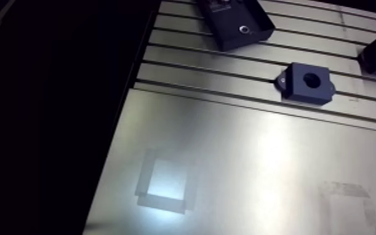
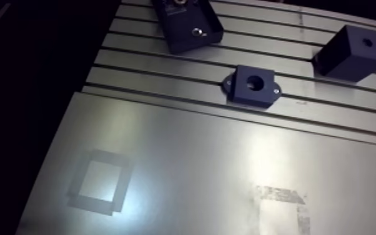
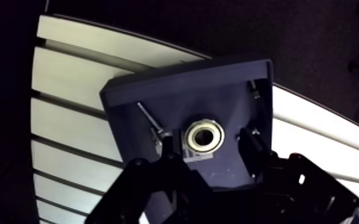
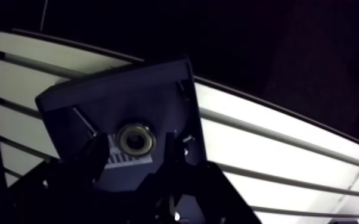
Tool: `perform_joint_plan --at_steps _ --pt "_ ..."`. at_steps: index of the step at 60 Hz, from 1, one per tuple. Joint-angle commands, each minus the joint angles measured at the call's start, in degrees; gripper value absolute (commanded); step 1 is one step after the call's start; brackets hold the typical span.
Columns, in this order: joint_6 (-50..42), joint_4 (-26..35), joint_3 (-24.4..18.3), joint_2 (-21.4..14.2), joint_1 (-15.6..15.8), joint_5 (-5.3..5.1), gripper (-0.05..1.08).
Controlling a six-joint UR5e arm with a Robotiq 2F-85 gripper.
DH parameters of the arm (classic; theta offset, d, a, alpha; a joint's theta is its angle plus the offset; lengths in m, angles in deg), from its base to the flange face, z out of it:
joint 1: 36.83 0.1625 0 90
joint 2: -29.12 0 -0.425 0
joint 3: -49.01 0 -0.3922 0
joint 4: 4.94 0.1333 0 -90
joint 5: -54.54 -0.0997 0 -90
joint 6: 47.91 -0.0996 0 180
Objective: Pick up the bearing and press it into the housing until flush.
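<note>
In the wrist view a silver ring bearing lies on a small pale label inside a shallow dark tray. My gripper is open just above it, one dark finger on each side of the bearing with a small gap to it. In the arm view the same tray sits at the far edge of the slotted table. The housing, a dark block with a round bore and two side ears, stands a few slots nearer than the tray. The gripper itself is not in the arm view.
A second dark block with a small hole on top stands right of the housing. A smooth metal plate covers the near table and bears two taped square outlines. The table's left edge drops into darkness.
</note>
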Motion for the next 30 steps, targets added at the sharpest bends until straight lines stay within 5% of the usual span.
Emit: perform_joint_plan --at_steps 1,30 --pt "0.0 0.0 0.0 0.4 0.0 -0.04 0.42" --pt "0.1 0.0 0.1 0.8 0.0 -0.04 0.42"
